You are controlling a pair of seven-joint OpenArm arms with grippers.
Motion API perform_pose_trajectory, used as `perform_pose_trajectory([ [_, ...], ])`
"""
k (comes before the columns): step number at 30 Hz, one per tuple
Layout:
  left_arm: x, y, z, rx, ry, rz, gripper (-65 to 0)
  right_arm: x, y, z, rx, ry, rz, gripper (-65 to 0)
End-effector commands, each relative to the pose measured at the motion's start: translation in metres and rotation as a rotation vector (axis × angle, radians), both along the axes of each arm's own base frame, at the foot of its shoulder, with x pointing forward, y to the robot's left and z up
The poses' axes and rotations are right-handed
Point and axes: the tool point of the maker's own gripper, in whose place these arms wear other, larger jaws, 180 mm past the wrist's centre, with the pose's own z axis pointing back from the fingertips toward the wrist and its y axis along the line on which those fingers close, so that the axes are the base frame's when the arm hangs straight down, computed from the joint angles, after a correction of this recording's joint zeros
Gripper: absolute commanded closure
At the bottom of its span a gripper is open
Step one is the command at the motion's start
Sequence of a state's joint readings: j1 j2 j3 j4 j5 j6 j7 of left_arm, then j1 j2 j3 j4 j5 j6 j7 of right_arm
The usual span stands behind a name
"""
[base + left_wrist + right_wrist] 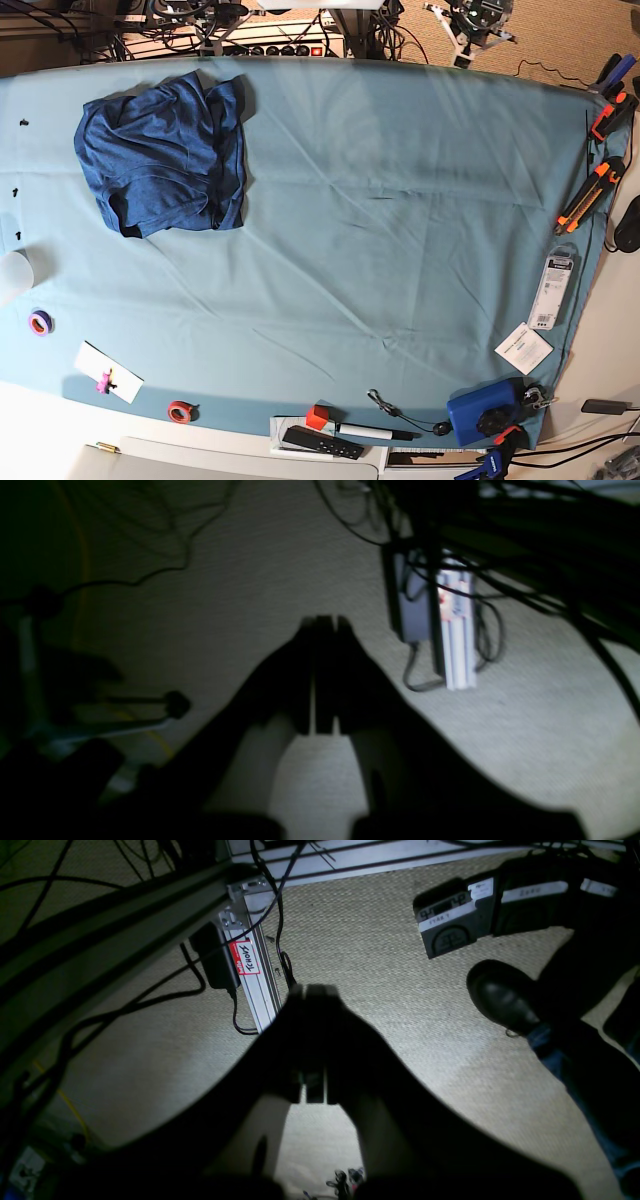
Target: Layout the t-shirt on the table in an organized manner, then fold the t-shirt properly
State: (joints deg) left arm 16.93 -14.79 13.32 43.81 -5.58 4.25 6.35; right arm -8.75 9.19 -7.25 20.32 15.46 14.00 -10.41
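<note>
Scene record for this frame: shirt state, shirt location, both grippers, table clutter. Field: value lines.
shirt: t-shirt, loosely bunched, not laid flat
location: base view's upper left of the table
left gripper: shut, empty, over carpet, off the table
right gripper: shut, empty, over carpet beside an aluminium rail
arms in base view: partly visible at the top edge
clutter: tape rolls along the lower-left edge, orange cutter at the right edge

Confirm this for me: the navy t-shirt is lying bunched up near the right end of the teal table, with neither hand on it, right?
Not quite. The base view shows the t-shirt bunched up near the left end of the table, not the right. The rest holds: neither hand is on it.
</note>
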Motion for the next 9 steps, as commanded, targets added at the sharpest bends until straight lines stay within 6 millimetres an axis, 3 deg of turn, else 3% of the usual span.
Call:
perform_pose_trajectory([
  [1,0.005,0.006,0.003,0.018,-0.022,0.004,0.0,0.009,-0.003,0.002,-0.002,-0.026,0.0,0.0],
  [9,0.015,0.043,0.011,0.211,-0.089,0.087,0.0,0.052,0.003,0.011,0.009,-0.139,0.021,0.0],
])
